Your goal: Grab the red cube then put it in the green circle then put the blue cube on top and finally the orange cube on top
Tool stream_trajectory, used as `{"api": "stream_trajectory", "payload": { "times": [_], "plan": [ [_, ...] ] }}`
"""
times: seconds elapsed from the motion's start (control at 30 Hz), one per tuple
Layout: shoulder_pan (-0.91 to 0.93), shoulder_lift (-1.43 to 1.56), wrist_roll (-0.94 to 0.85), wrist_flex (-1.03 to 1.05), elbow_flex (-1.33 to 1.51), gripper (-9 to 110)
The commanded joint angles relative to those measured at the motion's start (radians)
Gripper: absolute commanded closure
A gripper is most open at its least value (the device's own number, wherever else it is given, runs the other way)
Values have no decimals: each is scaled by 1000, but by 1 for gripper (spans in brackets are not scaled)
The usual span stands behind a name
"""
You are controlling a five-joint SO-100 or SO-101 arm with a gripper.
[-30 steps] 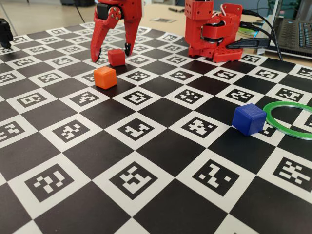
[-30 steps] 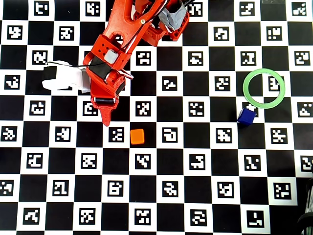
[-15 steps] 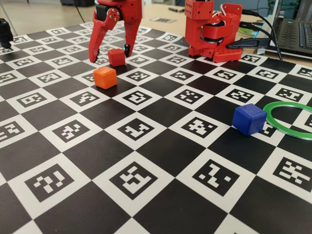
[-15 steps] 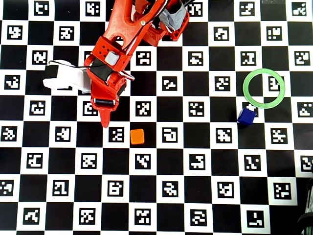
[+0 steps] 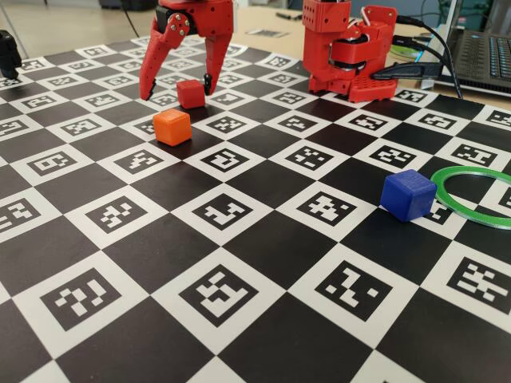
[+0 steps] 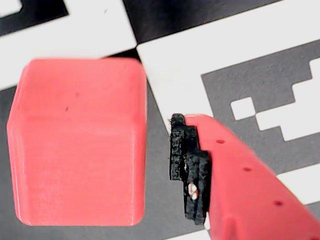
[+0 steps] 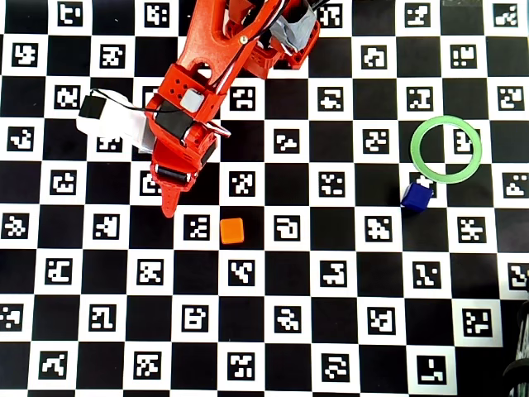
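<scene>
The red cube [image 5: 191,93] rests on the chequered mat at the back left, between the two spread fingers of my gripper [image 5: 176,92], which is open and holds nothing. In the wrist view the red cube [image 6: 80,145] fills the left side, with a gap between it and the black pad of one finger [image 6: 187,165]. From overhead the arm hides this cube. The orange cube [image 5: 172,126] [image 7: 232,231] sits just in front of the gripper. Far to the right, the blue cube [image 5: 408,194] [image 7: 417,198] stands next to the green circle [image 5: 469,169] [image 7: 416,147], whose centre is open.
The arm's red base [image 5: 347,56] stands at the back of the mat. A laptop [image 5: 483,56] and cables lie behind it on the right. A black object [image 5: 8,52] sits at the left edge.
The gripper's left finger has spread slightly further left in the fixed view, and the wrist has shifted a little left from overhead. None of the cubes has moved.
</scene>
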Motion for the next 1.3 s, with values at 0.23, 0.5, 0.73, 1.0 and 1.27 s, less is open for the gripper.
{"api": "stream_trajectory", "payload": {
  "times": [0.23, 0.5, 0.73, 1.0, 1.27],
  "plan": [
    [12, 15, 31, -15, 0, 53],
    [11, 15, 32, -15, 0, 79],
    [11, 15, 37, -15, 2, 91],
    [11, 34, 35, 32, -35, 94],
    [-64, 114, 26, 333, -324, 94]
  ]
}}
